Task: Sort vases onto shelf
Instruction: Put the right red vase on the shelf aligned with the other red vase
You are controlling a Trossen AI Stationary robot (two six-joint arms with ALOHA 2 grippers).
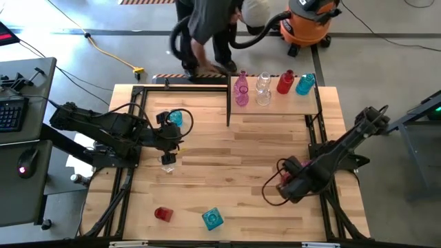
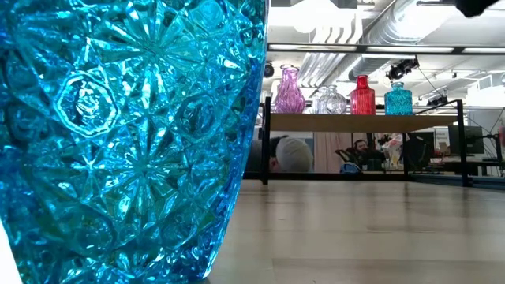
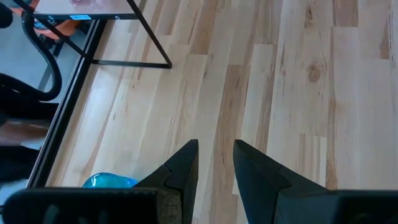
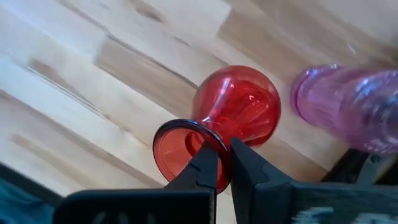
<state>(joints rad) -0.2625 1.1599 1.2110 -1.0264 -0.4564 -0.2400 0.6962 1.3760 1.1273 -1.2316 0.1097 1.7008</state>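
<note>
While the right gripper (image 4: 222, 163) is clamped on the flared rim of a red vase (image 4: 236, 115) at the right of the counter (image 1: 227, 172), the pinch at the lip looks chosen because the round belly below the narrow waist would be too wide and slick to hold. Just beside it lies a ribbed pink vase (image 4: 348, 109). Over at the left, the left gripper (image 3: 214, 165) hangs above bare boards with its fingers slightly parted and nothing between them; a teal vase (image 1: 176, 118) sits just to its far side and a small clear one (image 1: 169, 165) to its near side. On the shelf (image 1: 275, 107) at the far right stand pink, clear, red and teal vases (image 2: 361, 96) in a row. Near the front edge wait a squat red vase (image 1: 162, 213) and a cut-glass teal vase (image 1: 213, 219), its starburst facets translucent.
</note>
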